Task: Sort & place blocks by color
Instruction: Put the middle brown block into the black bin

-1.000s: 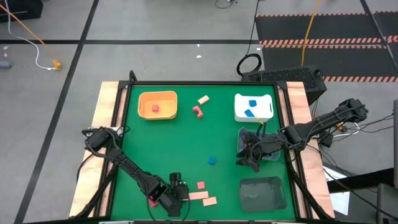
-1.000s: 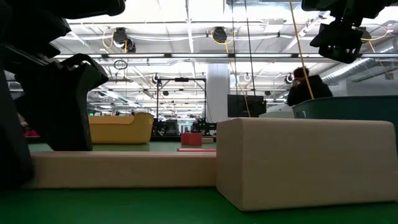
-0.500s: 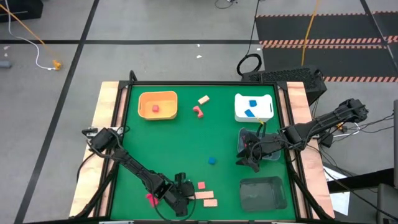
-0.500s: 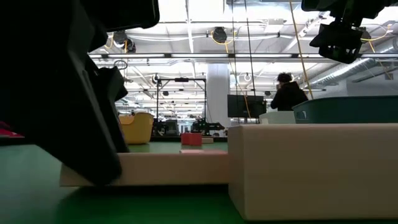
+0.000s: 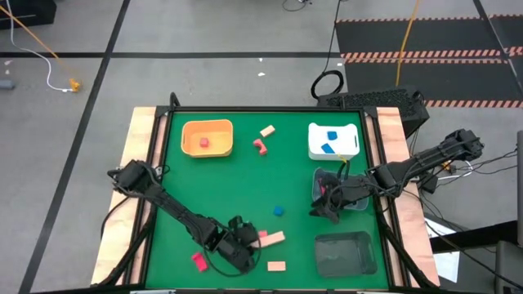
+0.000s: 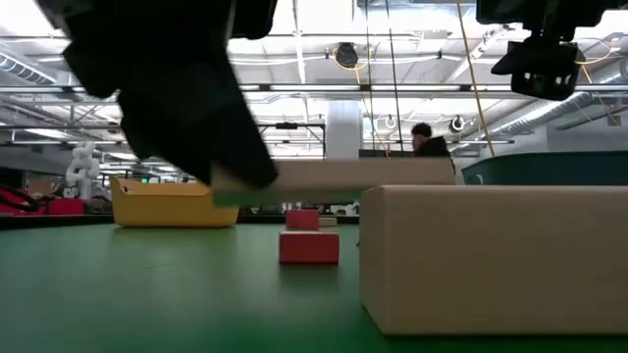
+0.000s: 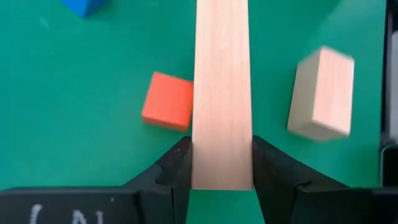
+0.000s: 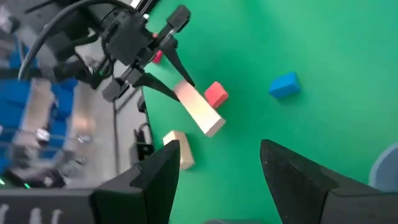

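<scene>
My left gripper (image 5: 248, 242) (image 7: 222, 182) is shut on a long tan bar (image 5: 273, 238) (image 6: 373, 174) near the table's near edge. Beside the bar, a red block (image 7: 167, 101) (image 6: 309, 245) and a short tan block (image 5: 277, 266) (image 7: 321, 93) lie flat on the green mat. A pink block (image 5: 198, 260) lies to the gripper's left and a blue block (image 5: 279, 211) farther in. A pink block (image 5: 261, 146) and a tan one (image 5: 267, 131) lie near the far trays. My right gripper (image 5: 327, 204) (image 8: 217, 180) hovers open at the right. My left gripper pinches the tan bar between its two fingers (image 7: 177, 168) at one end (image 7: 222, 162). The fingers come slanting down from the table's left and lie on the bar's two long sides, so the bar points straight out ahead of them. The bar is lifted clear of the mat.
An orange tray (image 5: 207, 137) at the far left holds a red block; a white tray (image 5: 333, 140) at the far right holds blue blocks. A dark grey tray (image 5: 345, 253) sits near right, and a small grey-blue container (image 5: 343, 196) is by the right gripper. A person stands beyond the table.
My left gripper has moved toward the table's right, away from the pink block, has taken hold of the tan bar by one end and raised it. The bar lay on the mat along the near edge; now it is lifted clear and turned to a slant. The short tan block turned a little and now lies square to the near edge.
</scene>
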Available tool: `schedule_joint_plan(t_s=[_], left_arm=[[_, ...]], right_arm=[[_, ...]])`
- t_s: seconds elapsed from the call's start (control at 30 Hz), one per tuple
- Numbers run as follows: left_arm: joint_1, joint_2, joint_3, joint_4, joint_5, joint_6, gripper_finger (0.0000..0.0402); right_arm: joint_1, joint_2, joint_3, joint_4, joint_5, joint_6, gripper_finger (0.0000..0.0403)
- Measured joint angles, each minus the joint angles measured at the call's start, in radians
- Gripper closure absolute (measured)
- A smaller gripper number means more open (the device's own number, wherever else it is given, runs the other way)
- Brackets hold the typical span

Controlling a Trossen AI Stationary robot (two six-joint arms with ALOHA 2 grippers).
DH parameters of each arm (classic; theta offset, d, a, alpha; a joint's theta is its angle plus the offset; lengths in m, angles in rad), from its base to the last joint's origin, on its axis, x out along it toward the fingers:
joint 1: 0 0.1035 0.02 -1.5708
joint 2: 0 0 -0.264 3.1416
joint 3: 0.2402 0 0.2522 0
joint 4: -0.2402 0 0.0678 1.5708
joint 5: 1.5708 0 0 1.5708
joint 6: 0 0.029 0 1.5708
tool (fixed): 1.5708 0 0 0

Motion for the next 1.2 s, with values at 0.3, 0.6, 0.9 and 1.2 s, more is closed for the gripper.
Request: schedule_joint_plan(t_s=[0.3,0.6,0.9,1.2], left_arm=[[0.068,-0.07,0.002,0.041,-0.068,0.016,0.0268],[0.121,-0.084,0.06,0.152,-0.151,0.219,0.0268],[0.178,-0.085,0.152,0.154,-0.181,0.391,0.0268],[0.194,-0.085,0.153,0.168,-0.181,0.395,0.0268]], right_arm=[[0.0,0.0,0.0,0.014,0.0,0.279,0.019],[-0.003,0.0,0.0,0.123,-0.001,0.459,0.019],[-0.025,0.0,0.0,0.235,0.001,0.438,0.019],[-0.029,0.003,0.0,0.267,0.009,0.42,0.0214]])
